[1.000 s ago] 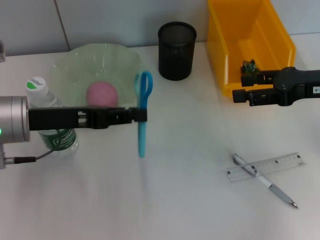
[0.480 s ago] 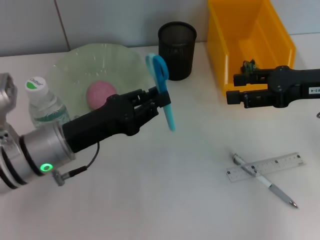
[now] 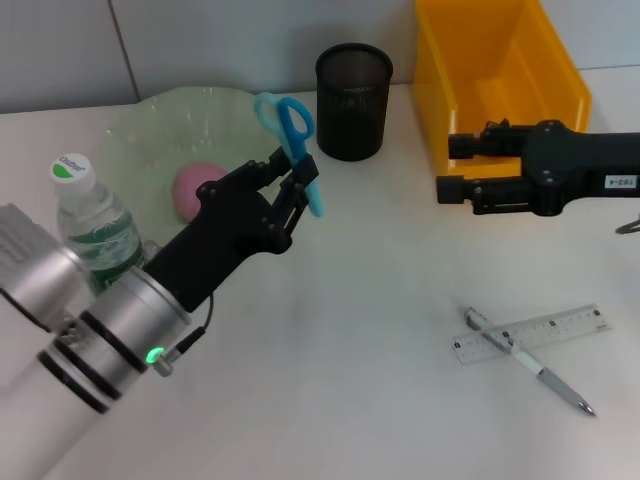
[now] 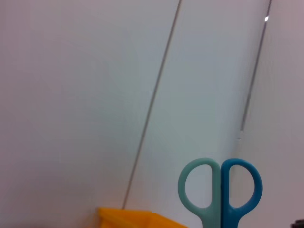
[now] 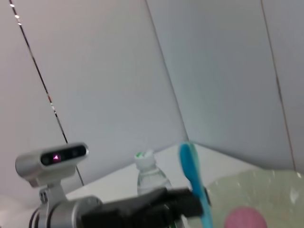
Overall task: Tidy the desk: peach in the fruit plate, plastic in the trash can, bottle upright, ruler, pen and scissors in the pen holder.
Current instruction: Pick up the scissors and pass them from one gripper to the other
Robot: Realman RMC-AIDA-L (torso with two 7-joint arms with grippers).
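Observation:
My left gripper point(image 3: 298, 181) is shut on the blue scissors point(image 3: 287, 120), held in the air with the handles up, just left of the black mesh pen holder point(image 3: 354, 100). The scissors' handles point(image 4: 221, 190) show at the bottom of the left wrist view. The pink peach point(image 3: 193, 187) lies in the green fruit plate point(image 3: 190, 120). A clear bottle point(image 3: 93, 232) stands upright at the plate's left edge. Ruler point(image 3: 530, 333) and pen point(image 3: 530, 362) lie crossed at the front right. My right gripper point(image 3: 455, 166) hangs open beside the yellow bin point(image 3: 495, 60). The plastic is hidden.
The yellow bin stands at the back right, close beside the pen holder. In the right wrist view the scissors point(image 5: 194, 185), bottle point(image 5: 149, 173), peach point(image 5: 244, 218) and my left arm point(image 5: 118, 209) show far off. A grey wall rises behind the table.
My left arm has swung round and carried the scissors back, handles now uppermost, near the pen holder. The right gripper has drifted slightly left.

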